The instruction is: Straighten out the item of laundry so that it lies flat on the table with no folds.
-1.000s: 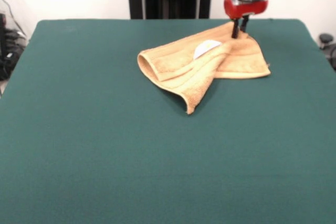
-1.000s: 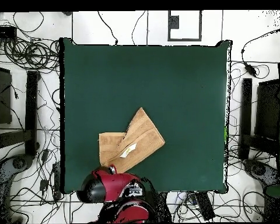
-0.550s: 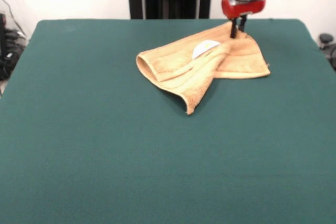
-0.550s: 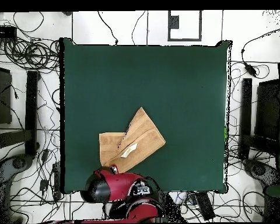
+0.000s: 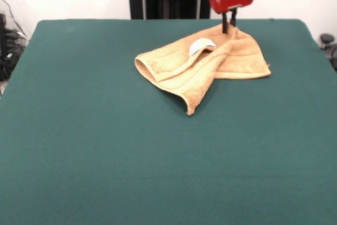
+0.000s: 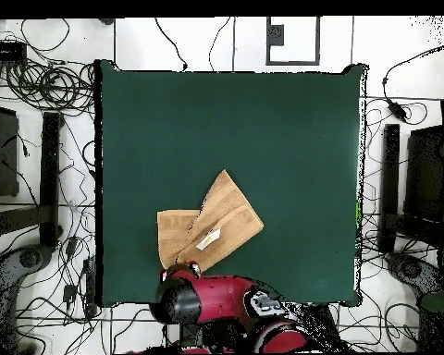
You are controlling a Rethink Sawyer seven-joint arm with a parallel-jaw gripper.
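Note:
The item of laundry (image 5: 205,67), an orange-tan towel, lies folded over itself on the far right part of the green table (image 5: 105,140). One folded flap points toward the near side, and a white label (image 5: 200,46) shows on top. My gripper (image 5: 229,25) stands at the towel's far edge, shut on a pinched peak of cloth that rises a little off the table. In the overhead view the towel (image 6: 216,225) lies near the table's (image 6: 263,129) bottom edge, and the red arm head (image 6: 193,298) covers the gripper.
The towel's far edge lies close to the table's far rim (image 5: 158,20). Cables (image 6: 41,83) and black stands (image 6: 50,176) surround the table on the floor.
My gripper has moved left in the front view and slightly up, pulling the towel's far edge with it. The label and the left fold shifted left a little.

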